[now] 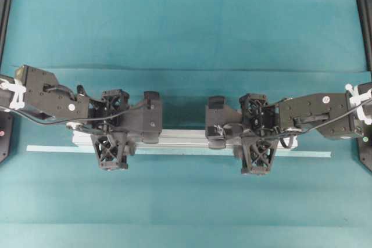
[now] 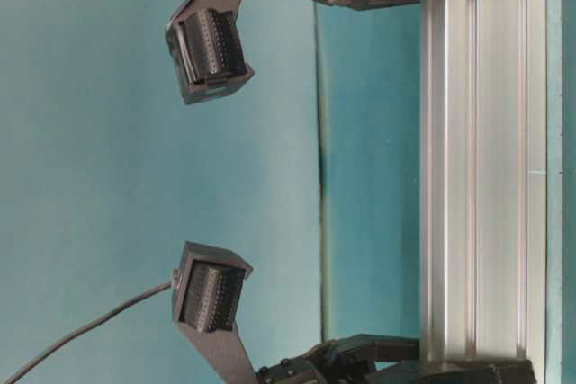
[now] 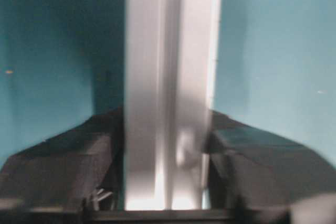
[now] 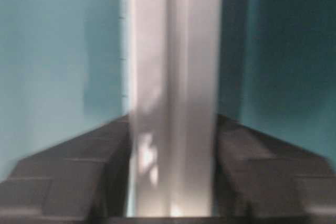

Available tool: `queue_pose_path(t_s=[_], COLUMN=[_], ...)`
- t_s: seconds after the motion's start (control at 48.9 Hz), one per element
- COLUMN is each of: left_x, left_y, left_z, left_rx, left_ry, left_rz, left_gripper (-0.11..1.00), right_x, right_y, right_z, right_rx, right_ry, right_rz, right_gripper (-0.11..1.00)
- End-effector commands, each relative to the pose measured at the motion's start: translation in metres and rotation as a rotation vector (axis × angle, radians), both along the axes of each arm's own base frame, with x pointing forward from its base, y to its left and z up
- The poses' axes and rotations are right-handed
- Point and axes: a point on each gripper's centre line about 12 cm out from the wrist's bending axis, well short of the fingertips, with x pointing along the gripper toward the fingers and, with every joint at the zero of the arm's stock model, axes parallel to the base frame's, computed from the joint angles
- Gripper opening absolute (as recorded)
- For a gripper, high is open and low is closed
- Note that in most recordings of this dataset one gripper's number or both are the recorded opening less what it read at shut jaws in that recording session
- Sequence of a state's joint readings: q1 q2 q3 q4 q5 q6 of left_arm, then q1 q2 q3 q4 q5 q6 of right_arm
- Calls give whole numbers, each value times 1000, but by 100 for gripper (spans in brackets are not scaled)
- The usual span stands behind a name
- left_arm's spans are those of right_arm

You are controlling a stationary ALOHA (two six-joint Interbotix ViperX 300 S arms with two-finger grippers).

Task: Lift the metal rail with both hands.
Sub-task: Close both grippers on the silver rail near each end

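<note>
The metal rail [image 1: 183, 136] is a long silver grooved bar lying left to right across the teal cloth. My left gripper [image 1: 114, 135] straddles it near its left end, with one lattice finger on each side. My right gripper [image 1: 257, 136] straddles it near its right end in the same way. In the left wrist view the rail [image 3: 168, 77] runs straight up between the dark fingers [image 3: 79, 166], which press on both its sides. The right wrist view shows the rail [image 4: 173, 51] clamped the same way by the fingers [image 4: 262, 177]. Both wrist views are blurred. From table level the rail [image 2: 477, 177] appears low over the cloth.
A thin pale tape strip [image 1: 46, 148] lies on the cloth just in front of the rail and reaches past both its ends. Black frame posts [image 1: 365, 15] stand at the left and right edges. A fold [image 1: 186, 69] crosses the cloth behind the arms.
</note>
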State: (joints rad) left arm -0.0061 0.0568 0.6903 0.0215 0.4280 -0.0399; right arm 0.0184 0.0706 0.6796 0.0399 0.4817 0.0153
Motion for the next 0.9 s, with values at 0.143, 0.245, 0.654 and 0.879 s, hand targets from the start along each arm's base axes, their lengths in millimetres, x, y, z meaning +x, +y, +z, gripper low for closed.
queue_pose_path(t_s=[0.143,0.245,0.654,0.879], left_x=[3,4,4,4], left_y=[1,0,4,4], left_z=[9,9,9,10], left_rx=[0,0,-1,-1], left_ry=[-32,-32,-34,-34], left_rz=[3,2,14,14], left_gripper=[36,36,36,36], right_x=[1,0,-1,-1], right_y=[5,5,4,1], right_z=[-2,-3,-3,-2], right_rx=[4,4,2,1], right_ry=[8,16,15,12], right_rz=[7,8,7,2], right_gripper=[39,39,39,39])
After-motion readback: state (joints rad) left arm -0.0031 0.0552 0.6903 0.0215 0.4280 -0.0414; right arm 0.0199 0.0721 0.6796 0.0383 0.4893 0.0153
